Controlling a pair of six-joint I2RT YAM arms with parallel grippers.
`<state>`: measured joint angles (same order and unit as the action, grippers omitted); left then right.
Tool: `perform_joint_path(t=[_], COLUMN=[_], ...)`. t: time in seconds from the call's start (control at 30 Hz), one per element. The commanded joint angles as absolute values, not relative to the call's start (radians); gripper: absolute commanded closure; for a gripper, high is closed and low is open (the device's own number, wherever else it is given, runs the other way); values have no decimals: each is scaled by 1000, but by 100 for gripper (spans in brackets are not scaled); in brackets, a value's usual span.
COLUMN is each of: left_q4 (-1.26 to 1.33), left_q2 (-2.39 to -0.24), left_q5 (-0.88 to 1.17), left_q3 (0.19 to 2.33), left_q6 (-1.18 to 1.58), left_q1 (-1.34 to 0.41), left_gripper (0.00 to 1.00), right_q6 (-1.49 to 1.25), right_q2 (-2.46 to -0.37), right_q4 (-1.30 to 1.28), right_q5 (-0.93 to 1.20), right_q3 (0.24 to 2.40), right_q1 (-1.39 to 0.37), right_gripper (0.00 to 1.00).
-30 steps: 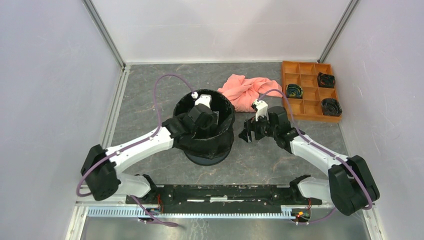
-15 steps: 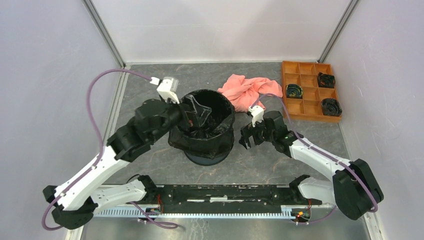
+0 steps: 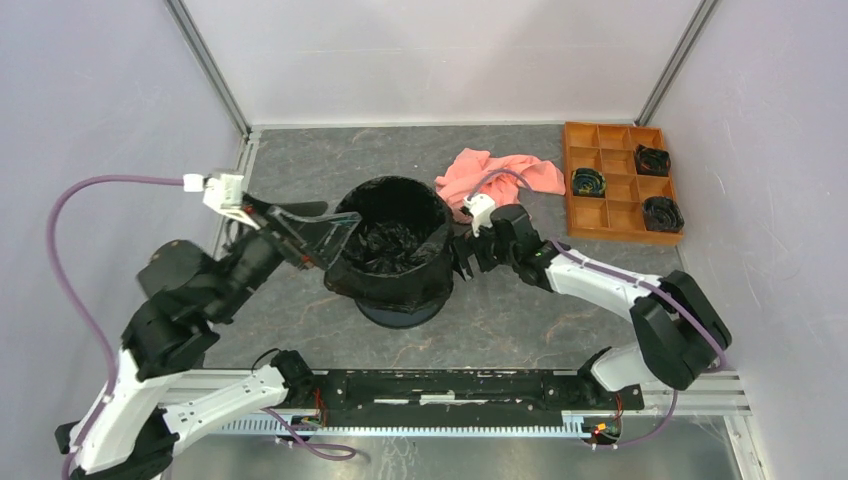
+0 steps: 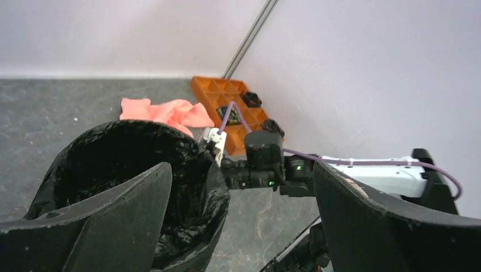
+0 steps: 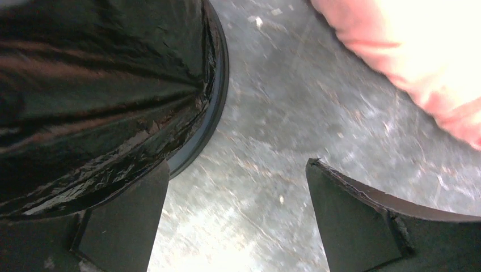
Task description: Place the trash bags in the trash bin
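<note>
Black glossy trash bag: inside trash bin, draped over its rim. My left gripper: released, empty, raised well above and left of bin. My right gripper: released, empty, beside bin's right.

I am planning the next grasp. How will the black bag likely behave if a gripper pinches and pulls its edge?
The trash bag looks thin and wrinkled, so it is probably floppy and very light. Its glossy surface may slip in a pinch. It drapes over the trash bin, so a hard pull might drag or tip the bin.
</note>
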<state>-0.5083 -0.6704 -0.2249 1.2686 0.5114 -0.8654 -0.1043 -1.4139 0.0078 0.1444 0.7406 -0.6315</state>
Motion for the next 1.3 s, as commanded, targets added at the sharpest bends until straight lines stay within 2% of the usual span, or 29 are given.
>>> perform_joint_path(t=[0.0, 0.33, 0.57, 0.67, 0.9, 1.07, 1.27], left_q4=[-586, -698, -741, -747, -746, -732, -737], left_q2=[-613, -558, -539, -533, -537, -555, -553], left_q5=[-262, -313, -313, -318, -323, -303, -304], left_q3=[1346, 1431, 1444, 1449, 1440, 1435, 1451], left_q6=[433, 410, 418, 420, 395, 382, 407], left_q1=[-862, -862, -862, -862, -862, -862, -862], left_gripper=[0, 0, 0, 0, 0, 0, 0], right_q6=[-138, -243, -339, -436, -628, -648, -622], right_q2=[-1488, -1756, -1890, -1873, -1676, -1580, -1687], right_q4=[144, 161, 136, 155, 307, 305, 508], right_q5=[149, 101, 92, 58, 8, -166, -393], right_q3=[851, 1151, 1340, 1311, 1013, 901, 931], right_q1=[-714, -914, -974, -988, -1073, -1161, -1330], right_gripper=[2, 2, 2, 2, 2, 2, 2])
